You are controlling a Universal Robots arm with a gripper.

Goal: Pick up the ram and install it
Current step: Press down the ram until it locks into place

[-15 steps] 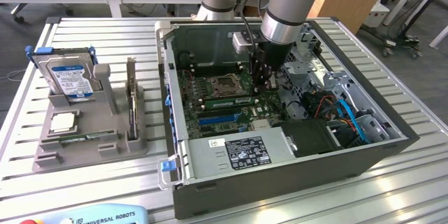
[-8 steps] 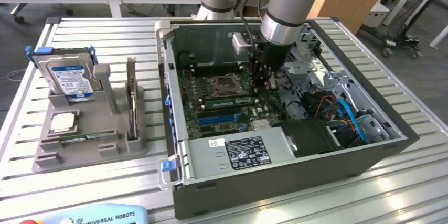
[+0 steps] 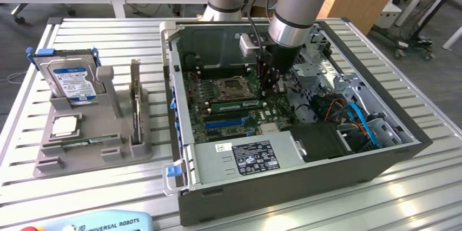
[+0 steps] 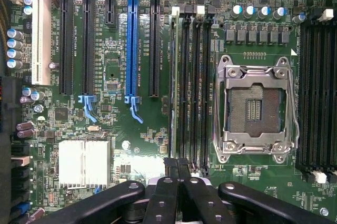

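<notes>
Grey holder [image 3: 43,160] sat on the slatted table [image 3: 404,209] at nine o'clock of the open computer case [image 3: 289,182] in the exterior view. In it a silver-and-blue hard drive [image 3: 72,82] stood upright at the twelve o'clock end, and a square silver processor chip [image 3: 65,126] lay just below it. A second green stick [image 3: 88,142] lay flat toward six o'clock, and a dark card [image 3: 135,98] stood on edge along the three o'clock side. Inside the case, the motherboard carried an empty processor socket [image 3: 232,86] with its metal frame shut. The ram [image 3: 235,103] lay along the memory slots just at six o'clock of that socket, apparently seated in a slot; how fully could not be told. The arm [image 3: 299,4] came down from twelve o'clock, and the gripper [image 3: 273,91] hung at three o'clock of the socket, just beside the end of the ram. In the wrist view the gripper [image 4: 177,165] had its black fingers pressed together with nothing between them, their tips over the end of the ram [image 4: 172,77], which ran between a black expansion slot and the socket [image 4: 256,109]. Contact could not be judged.
</notes>
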